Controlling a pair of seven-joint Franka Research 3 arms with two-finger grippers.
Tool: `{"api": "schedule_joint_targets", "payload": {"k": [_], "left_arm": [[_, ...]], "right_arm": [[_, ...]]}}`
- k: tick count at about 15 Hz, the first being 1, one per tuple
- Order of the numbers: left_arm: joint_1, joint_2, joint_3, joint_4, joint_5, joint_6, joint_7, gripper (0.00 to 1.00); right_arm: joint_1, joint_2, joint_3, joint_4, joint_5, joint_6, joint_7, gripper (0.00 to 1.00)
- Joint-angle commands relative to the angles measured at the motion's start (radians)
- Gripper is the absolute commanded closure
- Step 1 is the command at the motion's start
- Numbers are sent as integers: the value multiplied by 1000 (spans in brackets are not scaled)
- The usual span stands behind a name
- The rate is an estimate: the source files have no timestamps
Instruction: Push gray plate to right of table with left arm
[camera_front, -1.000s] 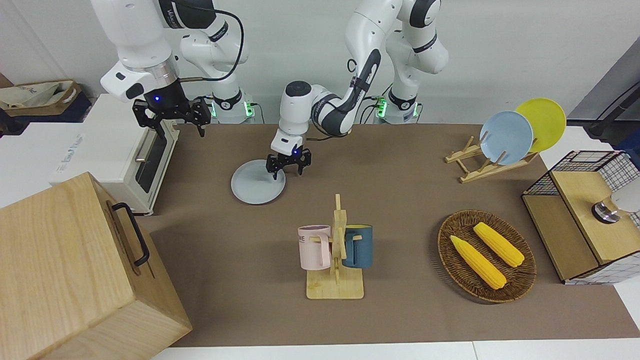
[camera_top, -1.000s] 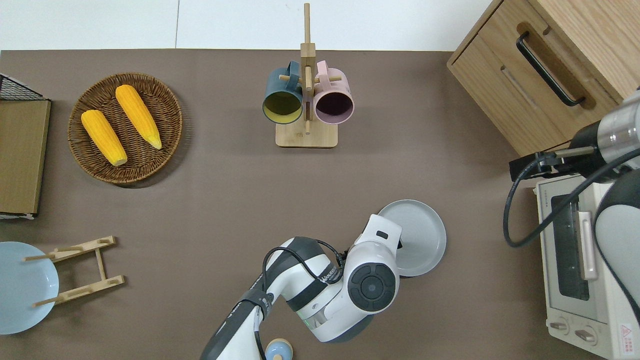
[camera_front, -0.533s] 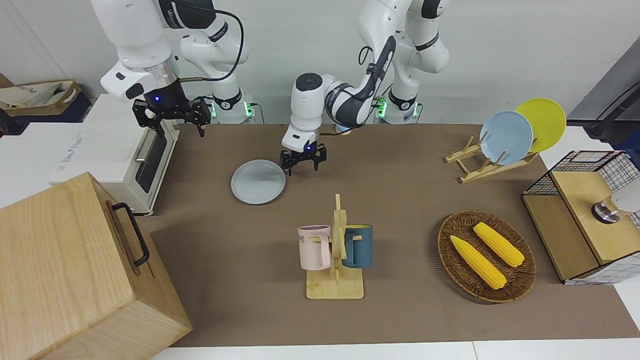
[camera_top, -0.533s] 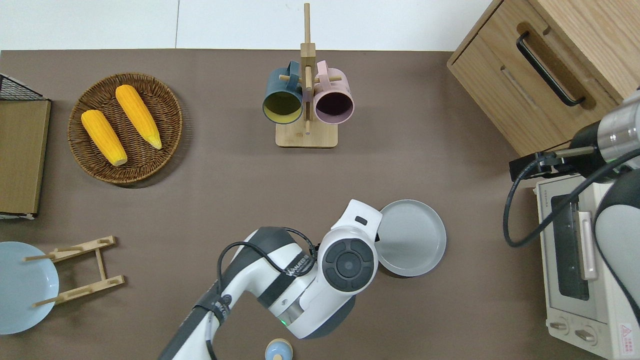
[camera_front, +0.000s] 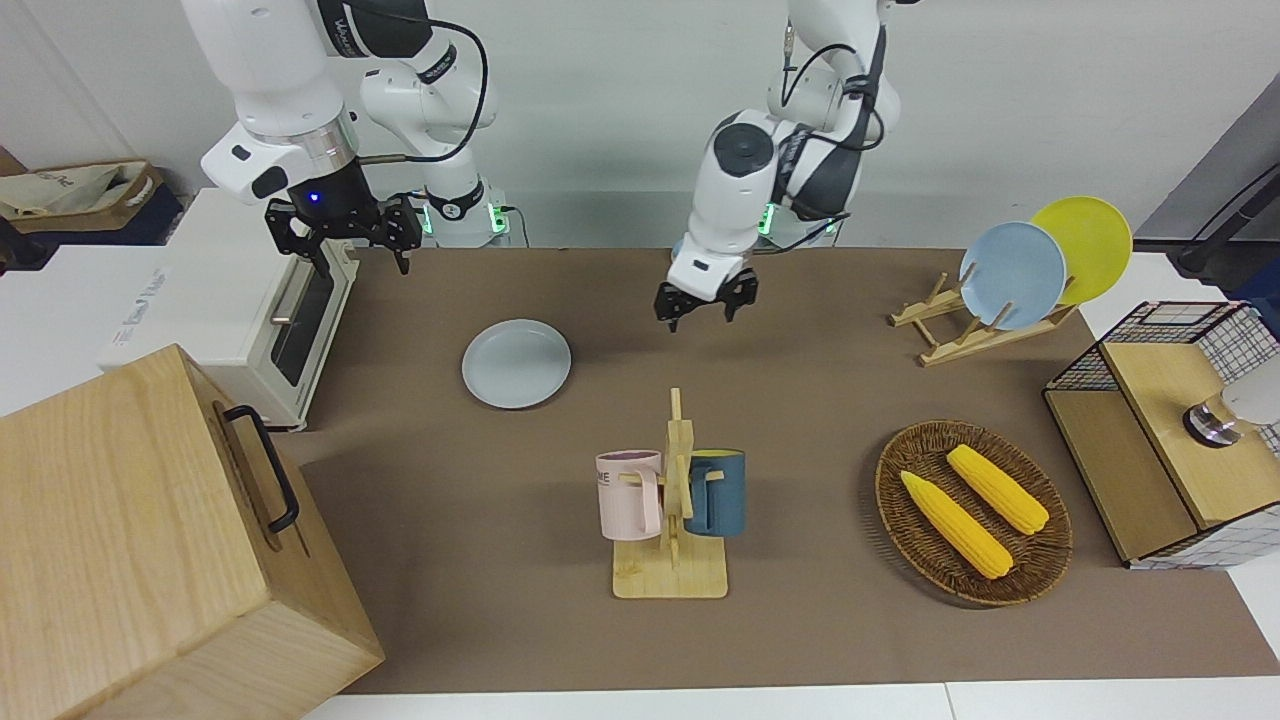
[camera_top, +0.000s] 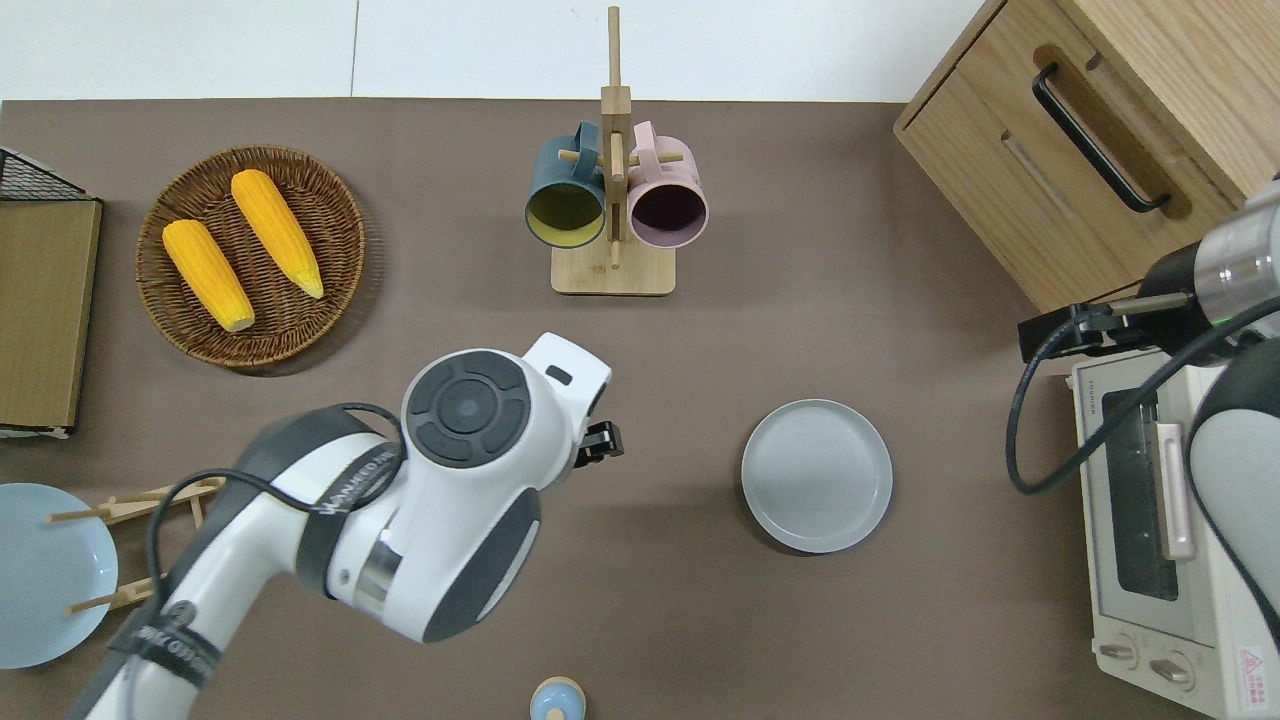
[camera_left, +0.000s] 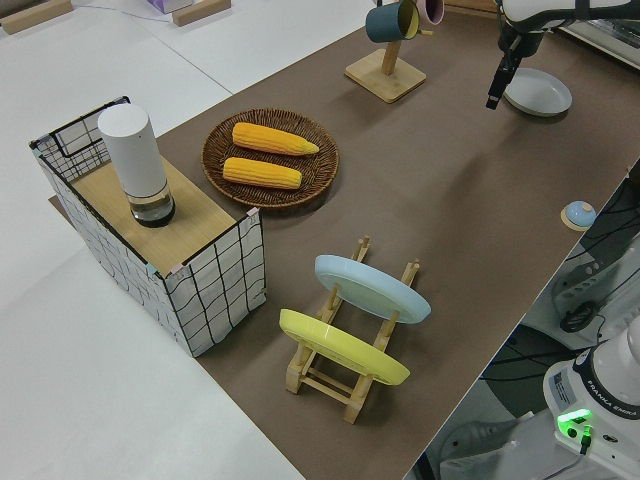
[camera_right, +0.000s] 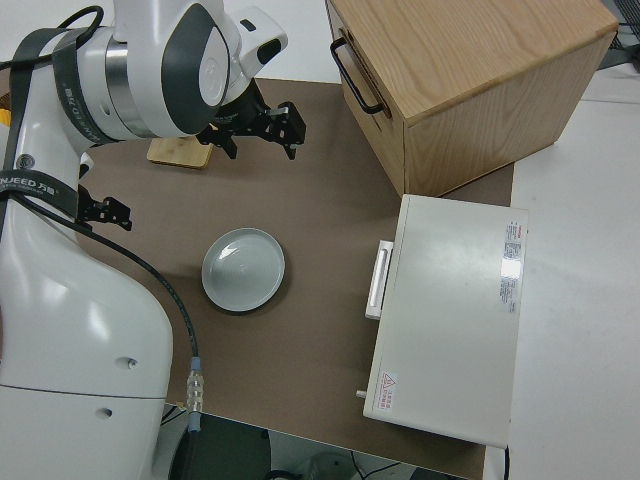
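The gray plate (camera_front: 516, 363) (camera_top: 817, 475) (camera_right: 243, 270) lies flat on the brown table (camera_top: 700, 620), toward the right arm's end and beside the toaster oven. My left gripper (camera_front: 702, 305) (camera_top: 600, 440) hangs over bare table, about a plate's width clear of the plate toward the left arm's end. It touches nothing and holds nothing. In the left side view the left gripper (camera_left: 496, 85) shows as a thin black bar next to the plate (camera_left: 538, 92). The right arm is parked, and its gripper (camera_front: 340, 235) is empty.
A mug rack (camera_top: 612, 200) with a blue and a pink mug stands farther from the robots. A wicker basket (camera_top: 330, 200) holds two corn cobs. A plate rack (camera_front: 950, 340) carries a sky-blue and a yellow plate. A wooden drawer box (camera_top: 1100, 130) and toaster oven (camera_top: 1170, 520) close the right arm's end.
My left gripper rose from the gray plate's rim and swung away toward the left arm's end of the table. The plate stayed where it was. The right arm did not move.
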Motion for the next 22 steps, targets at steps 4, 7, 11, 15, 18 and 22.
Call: {"api": "schedule_joint_targets", "payload": {"k": [4, 7, 11, 15, 18, 22], "left_arm": [[179, -116, -5, -36, -18, -143, 237, 5], [267, -136, -5, -25, -8, -175, 353, 7], [390, -182, -3, 13, -5, -247, 540, 7], [433, -201, 6, 65, 47, -327, 607, 5], [430, -225, 43, 76, 65, -344, 639, 5], [430, -230, 72, 108, 65, -349, 653, 5]], "right_arm": [[-1, -6, 0, 1, 7, -10, 3, 17], [-1, -6, 0, 1, 7, -10, 3, 17], [-1, -6, 0, 1, 7, -10, 3, 17], [-1, -6, 0, 1, 7, -10, 3, 17], [-1, -6, 0, 1, 7, -10, 3, 17], [-1, -6, 0, 1, 7, -10, 3, 17]]}}
